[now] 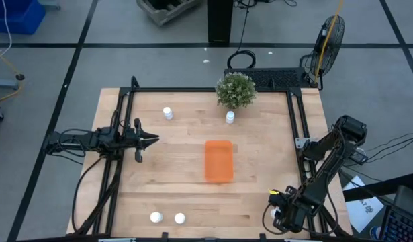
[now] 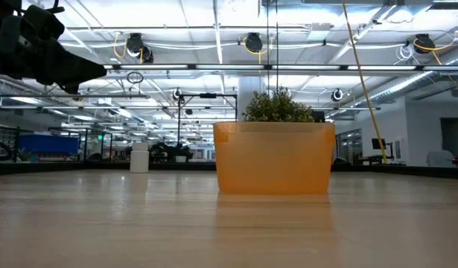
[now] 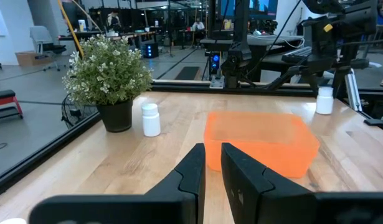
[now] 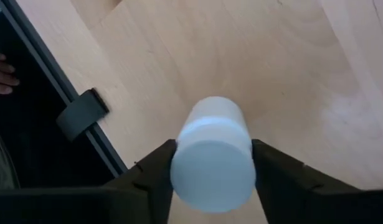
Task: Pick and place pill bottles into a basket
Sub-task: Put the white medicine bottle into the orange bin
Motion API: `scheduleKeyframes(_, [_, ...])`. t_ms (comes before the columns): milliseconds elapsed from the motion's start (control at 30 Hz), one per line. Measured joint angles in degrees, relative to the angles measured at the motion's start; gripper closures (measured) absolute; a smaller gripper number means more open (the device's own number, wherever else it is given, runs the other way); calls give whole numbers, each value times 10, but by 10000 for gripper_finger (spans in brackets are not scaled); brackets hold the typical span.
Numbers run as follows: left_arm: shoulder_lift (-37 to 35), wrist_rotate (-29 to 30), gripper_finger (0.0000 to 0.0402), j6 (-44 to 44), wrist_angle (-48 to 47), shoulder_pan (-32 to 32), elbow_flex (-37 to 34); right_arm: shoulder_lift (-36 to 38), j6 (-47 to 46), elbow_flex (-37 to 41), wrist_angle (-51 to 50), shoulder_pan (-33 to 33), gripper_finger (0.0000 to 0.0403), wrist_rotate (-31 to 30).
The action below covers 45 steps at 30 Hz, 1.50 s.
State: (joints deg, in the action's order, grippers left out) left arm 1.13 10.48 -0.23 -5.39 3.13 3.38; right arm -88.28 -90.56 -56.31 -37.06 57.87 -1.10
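High view from above showed the wooden table [image 1: 193,195] inside its black frame, with the orange basket [image 1: 219,160] lying flat a little right of centre. The left arm reached in from the nine o'clock edge, its left gripper [image 1: 151,140] held above the boards with the fingers drawn nearly together around nothing, pointing toward the basket but well apart from it. The right arm folded down at the five o'clock corner, and its right gripper [image 1: 281,210] sat low near the table's edge there.

At twelve o'clock stood a small green potted plant [image 1: 236,89]. Just beside it, on the side nearer the basket, was one pill bottle [image 1: 230,117]; another pill bottle [image 1: 167,113] stood at about eleven o'clock. Two more bottles stood close together near the seven o'clock edge, one [image 1: 156,217] just left of the other [image 1: 179,218].

From the right wrist camera I could see the fifth bottle [image 4: 213,155] clamped between the right gripper's two dark fingers [image 4: 154,171], cap toward the lens, over bare wood near the frame rail. A person's fingertips [image 4: 1,68] showed past the rail.

None of the bottles lay in the basket.
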Motion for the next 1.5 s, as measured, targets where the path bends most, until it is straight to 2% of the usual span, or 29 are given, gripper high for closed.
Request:
scheduleKeyframes(200, [0, 0, 346, 0, 0, 0, 0, 1, 55, 0, -3, -11, 246, -6])
scheduleKeyframes(333, [0, 0, 346, 0, 0, 0, 0, 1, 125, 0, -16, -39, 246, -54])
scheduleKeyframes(567, [0, 0, 346, 0, 0, 0, 0, -1, 283, 0, -20, -128, 239, -160])
scheduleKeyframes(733, [0, 0, 346, 0, 0, 0, 0, 16, 390, 0, -15, -198, 246, -171])
scheduleKeyframes(933, [0, 0, 346, 0, 0, 0, 0, 81, 505, 0, -12, -279, 246, -213])
scheduleKeyframes(1067, [0, 0, 346, 0, 0, 0, 0, 118, 605, -13, 26, -344, 246, -221])
scheduleKeyframes(1233, [0, 0, 346, 0, 0, 0, 0, 125, 747, -49, 115, -387, 246, -227])
scheduleKeyframes(1367, [0, 0, 346, 0, 0, 0, 0, 90, 818, -101, 134, -423, 246, -222])
scheduleKeyframes(1500, [0, 0, 346, 0, 0, 0, 0, 31, 842, -162, 107, -460, 246, -167])
